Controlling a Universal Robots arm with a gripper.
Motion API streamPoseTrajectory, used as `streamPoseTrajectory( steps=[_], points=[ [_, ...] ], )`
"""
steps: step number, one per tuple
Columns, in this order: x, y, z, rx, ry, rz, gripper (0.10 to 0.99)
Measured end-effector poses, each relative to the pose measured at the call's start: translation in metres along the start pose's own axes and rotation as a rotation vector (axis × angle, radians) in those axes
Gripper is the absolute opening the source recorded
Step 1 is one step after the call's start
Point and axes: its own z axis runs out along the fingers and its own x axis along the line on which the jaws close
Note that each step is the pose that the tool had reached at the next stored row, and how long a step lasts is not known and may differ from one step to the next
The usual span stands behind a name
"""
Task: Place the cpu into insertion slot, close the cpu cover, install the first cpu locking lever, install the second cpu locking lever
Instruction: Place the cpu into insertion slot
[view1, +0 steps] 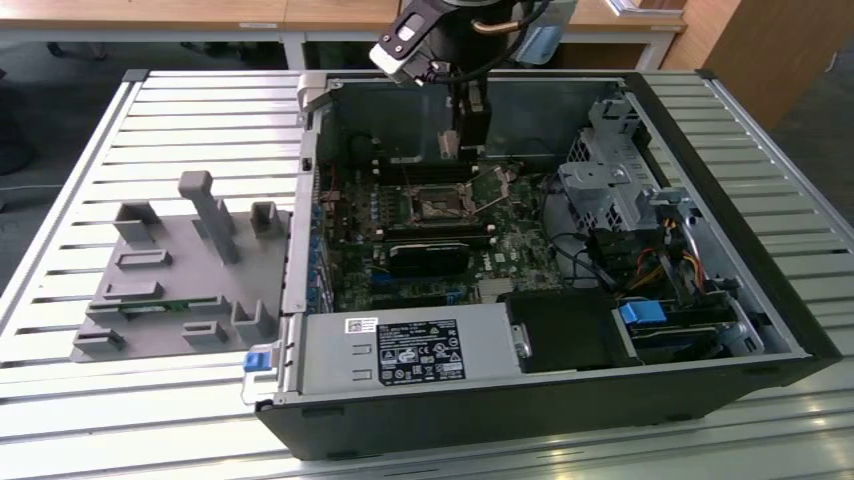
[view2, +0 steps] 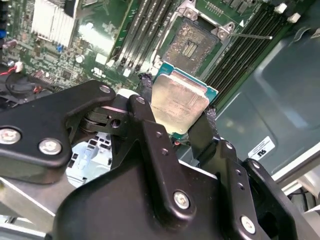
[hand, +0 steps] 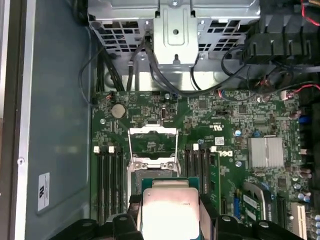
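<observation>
Slatted bench (view1: 80, 150), open case (view1: 534, 420): cpu (view2: 179, 102) is pinched edgewise by gripper (view2: 177, 97), held near uncovered insertion slot (view2: 192, 47), likely for seating.

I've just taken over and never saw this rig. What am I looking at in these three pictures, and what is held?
The exterior view looks down on a robot arm reaching into an open computer case that lies on a slatted table, beside a grey fixture. The two wrist views come from cameras on the arm and look past its gripper. The gripper is shut on the cpu, a thin silvery square, held above the motherboard. The insertion slot lies uncovered, not yet filled.
</observation>
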Motion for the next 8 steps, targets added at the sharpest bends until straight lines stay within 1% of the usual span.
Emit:
streamPoseTrajectory(
  steps=[5, 8],
  points=[
    [0.0106, -0.0029, 0.0089, 0.000, -0.0031, 0.000, 0.541],
    [0.0121, -0.0035, 0.0136, 0.000, -0.0042, 0.000, 0.541]
  ],
)
